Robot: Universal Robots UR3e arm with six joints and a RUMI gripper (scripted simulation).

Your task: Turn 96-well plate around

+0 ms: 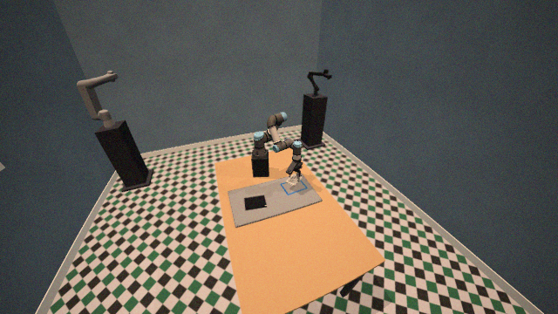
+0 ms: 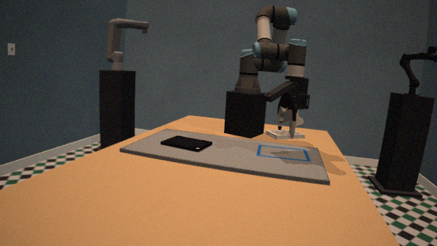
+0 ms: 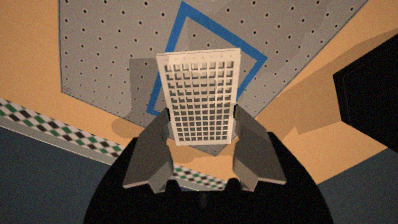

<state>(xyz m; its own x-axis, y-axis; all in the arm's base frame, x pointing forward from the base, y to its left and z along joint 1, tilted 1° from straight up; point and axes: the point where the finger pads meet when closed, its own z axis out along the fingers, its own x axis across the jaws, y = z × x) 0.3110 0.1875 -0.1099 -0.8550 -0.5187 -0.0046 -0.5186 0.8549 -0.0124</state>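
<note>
The white 96-well plate is clamped by its long sides between my gripper's two grey fingers. It hangs level above the grey perforated board, over a blue outlined rectangle on which its shadow falls. The plate also shows in the exterior view and the top view. A flat black rectangular pad lies on the board's other end, with nothing on it. I cannot make out the cut corner or any A1 mark.
The arm's black base block stands on the orange table just behind the board. Two tall black pedestals with idle arms stand on the floor at the left and at the right.
</note>
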